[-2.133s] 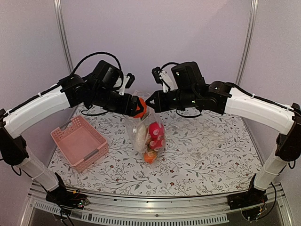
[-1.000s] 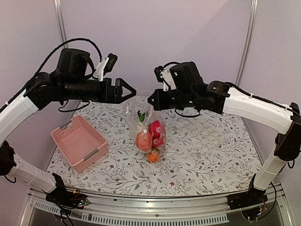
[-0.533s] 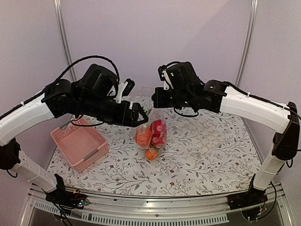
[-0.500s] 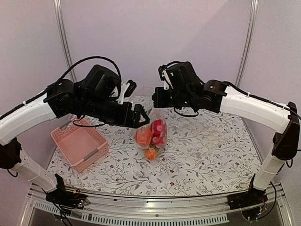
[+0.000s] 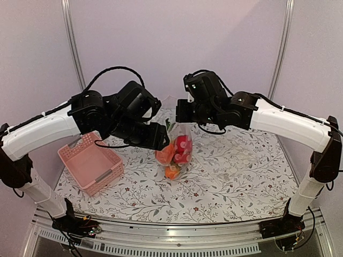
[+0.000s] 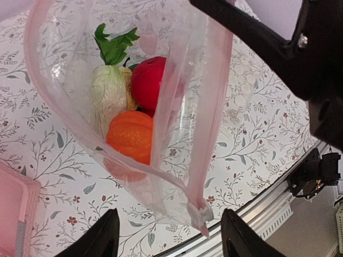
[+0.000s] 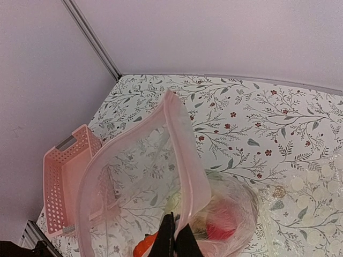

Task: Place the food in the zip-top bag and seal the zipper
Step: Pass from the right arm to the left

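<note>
Now we have the right gripper [image 7: 172, 238] pinched tight on one end of the zipper [image 6: 188, 176], so the bag [image 6: 182, 96] hangs from it over the middle of the table [image 5: 241, 176], mouth gaping and the food [image 6: 128, 136] down inside. Our left gripper [image 6: 170, 227] is nearer the free end. Its jaws stand apart on either side of that corner without touching it, and the strip runs lengthwise from there up toward the right gripper.
</note>
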`<state>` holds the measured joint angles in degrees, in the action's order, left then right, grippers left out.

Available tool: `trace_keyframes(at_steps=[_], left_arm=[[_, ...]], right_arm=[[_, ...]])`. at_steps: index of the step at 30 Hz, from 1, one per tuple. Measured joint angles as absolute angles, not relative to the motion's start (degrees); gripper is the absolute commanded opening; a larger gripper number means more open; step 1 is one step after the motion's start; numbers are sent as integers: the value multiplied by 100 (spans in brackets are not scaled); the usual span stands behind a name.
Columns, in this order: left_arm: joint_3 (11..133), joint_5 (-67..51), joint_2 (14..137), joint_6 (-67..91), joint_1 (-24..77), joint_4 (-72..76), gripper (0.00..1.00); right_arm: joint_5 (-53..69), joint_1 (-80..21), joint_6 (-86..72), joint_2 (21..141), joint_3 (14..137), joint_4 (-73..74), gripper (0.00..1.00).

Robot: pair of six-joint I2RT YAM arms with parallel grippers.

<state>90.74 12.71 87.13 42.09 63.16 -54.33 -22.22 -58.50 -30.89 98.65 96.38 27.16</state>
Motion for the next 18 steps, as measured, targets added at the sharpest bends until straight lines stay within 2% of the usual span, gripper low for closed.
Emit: trace_keyframes(at_steps=[6,9,12,15,18], left_arm=[[9223,1435,8945,4141,6322,-5426,61],[9277,1468,9050,4080,6322,-5424,57],[9306,1476,9137,4005,6322,-5408,46],[9327,1507,9218,3968,6322,-5400,28],[9358,1527,9275,3854,6322,-5406,17]], right_arm=[[-2263,-5854,-3089,9883,9651,2731,0],[-2287,-5859,-3089,9902,9690,2755,0],[-2322,-5863,-3089,9929,9712,2777,0],[-2349,-5863,-3089,9935,9712,2808,0],[-2353,-5865,-3087,9935,9712,2832,1]])
